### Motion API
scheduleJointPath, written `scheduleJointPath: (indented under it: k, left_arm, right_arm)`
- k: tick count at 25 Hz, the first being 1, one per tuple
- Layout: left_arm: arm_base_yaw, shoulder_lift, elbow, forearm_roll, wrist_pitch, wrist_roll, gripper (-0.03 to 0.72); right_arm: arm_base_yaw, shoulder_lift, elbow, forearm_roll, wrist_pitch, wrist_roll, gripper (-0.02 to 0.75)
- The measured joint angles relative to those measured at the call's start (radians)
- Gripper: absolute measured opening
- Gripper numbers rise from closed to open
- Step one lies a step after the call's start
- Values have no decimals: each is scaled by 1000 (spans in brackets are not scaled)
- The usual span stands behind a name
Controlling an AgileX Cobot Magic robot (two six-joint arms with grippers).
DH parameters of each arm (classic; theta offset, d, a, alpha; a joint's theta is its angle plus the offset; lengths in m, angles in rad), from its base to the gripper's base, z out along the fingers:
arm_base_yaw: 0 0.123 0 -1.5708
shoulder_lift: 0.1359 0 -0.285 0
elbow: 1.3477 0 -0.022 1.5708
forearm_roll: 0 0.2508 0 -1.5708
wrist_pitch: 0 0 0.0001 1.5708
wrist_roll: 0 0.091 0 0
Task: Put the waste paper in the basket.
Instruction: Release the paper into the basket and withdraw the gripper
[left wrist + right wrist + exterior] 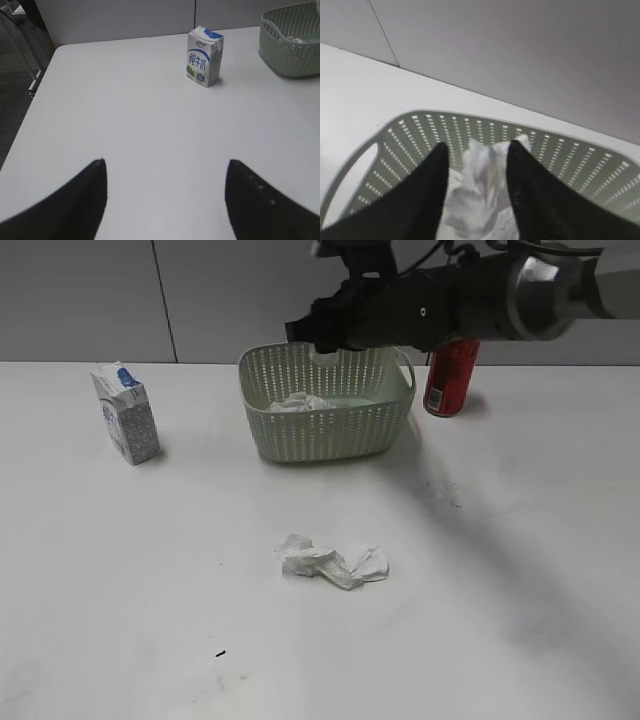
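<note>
The pale green basket [325, 430] stands at the back middle of the table, with one crumpled white waste paper wad [300, 402] inside it. My right gripper [322, 340] hovers over the basket's back rim [485, 127] and is opening to let go of a second wad [482, 170], which looks blurred between the jaws [477, 147]. A third wad [332, 562] lies on the table in front of the basket. My left gripper [166, 162] is open and empty above bare table and is out of the exterior view.
A white-and-blue carton [126, 412] stands upright left of the basket; it also shows in the left wrist view [204, 56]. A red drink can [450, 377] stands right of the basket, behind the right arm. The table's left edge [30, 107] is near the left gripper.
</note>
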Motion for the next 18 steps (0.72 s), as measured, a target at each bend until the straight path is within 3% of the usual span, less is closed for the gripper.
scheduleJointPath:
  k: [2, 4, 11, 18]
  left_arm:
    - [0, 0, 0, 0, 0, 0, 538]
    - [0, 0, 0, 0, 0, 0, 538]
    - [0, 0, 0, 0, 0, 0, 538]
    - [0, 0, 0, 0, 0, 0, 538]
  right_arm:
    - [0, 1, 0, -11, 7, 0, 547]
    - [0, 1, 0, -11, 13, 0, 618]
    - [0, -74, -1, -11, 182, -1, 628]
    - [0, -233, -10, 24, 639, -1, 594]
